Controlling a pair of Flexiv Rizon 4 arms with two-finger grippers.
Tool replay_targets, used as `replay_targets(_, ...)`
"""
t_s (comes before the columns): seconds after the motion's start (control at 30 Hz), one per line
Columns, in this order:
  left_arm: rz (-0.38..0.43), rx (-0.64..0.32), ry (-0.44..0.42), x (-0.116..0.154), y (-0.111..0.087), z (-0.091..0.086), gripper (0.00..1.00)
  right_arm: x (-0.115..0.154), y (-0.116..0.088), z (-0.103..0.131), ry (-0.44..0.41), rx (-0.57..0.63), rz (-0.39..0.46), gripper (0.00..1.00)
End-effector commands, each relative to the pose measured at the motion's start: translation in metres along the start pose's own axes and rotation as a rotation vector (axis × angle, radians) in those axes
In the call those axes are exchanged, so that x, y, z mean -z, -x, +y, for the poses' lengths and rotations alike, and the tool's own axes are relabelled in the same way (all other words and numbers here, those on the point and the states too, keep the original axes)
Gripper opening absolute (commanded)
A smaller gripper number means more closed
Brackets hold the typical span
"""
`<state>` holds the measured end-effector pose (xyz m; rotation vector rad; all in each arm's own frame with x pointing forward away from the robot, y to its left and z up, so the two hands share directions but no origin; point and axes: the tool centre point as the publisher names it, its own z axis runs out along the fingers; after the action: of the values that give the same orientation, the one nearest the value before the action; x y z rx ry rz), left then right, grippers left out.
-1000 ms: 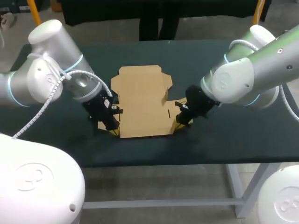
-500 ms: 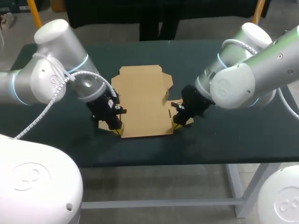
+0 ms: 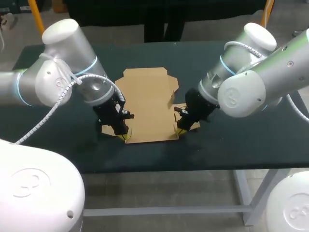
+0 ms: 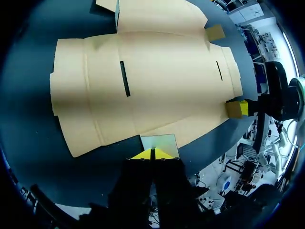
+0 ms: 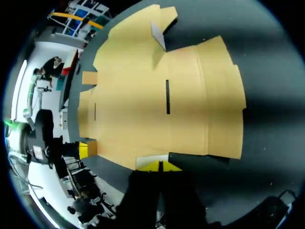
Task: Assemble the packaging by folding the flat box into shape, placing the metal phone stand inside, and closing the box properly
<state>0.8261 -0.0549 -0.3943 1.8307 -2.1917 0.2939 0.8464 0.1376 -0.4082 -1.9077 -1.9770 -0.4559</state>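
Note:
The flat tan cardboard box (image 3: 147,104) lies unfolded in the middle of the dark table. My left gripper (image 3: 124,137) is shut at the box's near left corner, and my right gripper (image 3: 181,130) is shut at its near right corner. In the left wrist view the closed yellow tips (image 4: 152,153) press against a small side flap (image 4: 159,142) that faces me, tilted up off the box (image 4: 143,81). The right wrist view shows the same: closed tips (image 5: 159,165) touching a pale flap (image 5: 150,161) at the edge of the box (image 5: 157,105). No phone stand shows in any view.
A small flap (image 3: 170,100) stands up on the right half of the box. Bare dark table (image 3: 231,140) surrounds the cardboard on all sides. Each wrist view shows the other arm's yellow tip across the box: right gripper (image 4: 243,108), left gripper (image 5: 85,149).
Both shut grippers have slid a little inward toward each other along the box's near edge, pushing the side flaps in. The arms' elbows have swung toward the middle.

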Motion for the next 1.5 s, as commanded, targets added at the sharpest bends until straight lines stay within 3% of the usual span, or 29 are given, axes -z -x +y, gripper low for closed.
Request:
replay_targets(0.03, -0.008, -0.001, 0.002, -0.001, -0.004, 0.0, 0.0, -0.004, -0.004, 0.0, 0.002, 0.0, -0.009, 0.0)
replay_targets(0.7, -0.014, 0.001, 0.004, -0.011, -0.01, -0.002, 0.0, -0.01, -0.007, -0.002, 0.014, -0.002, -0.043, 0.0)
replay_targets(1.13, -0.055, 0.059, -0.086, -0.017, -0.012, 0.0, 0.0, -0.012, -0.006, -0.005, 0.056, -0.019, -0.081, 0.0)
replay_targets(1.5, -0.052, 0.075, -0.101, -0.022, -0.012, 0.0, 0.0, -0.018, -0.006, -0.005, 0.087, -0.02, -0.103, 0.0)
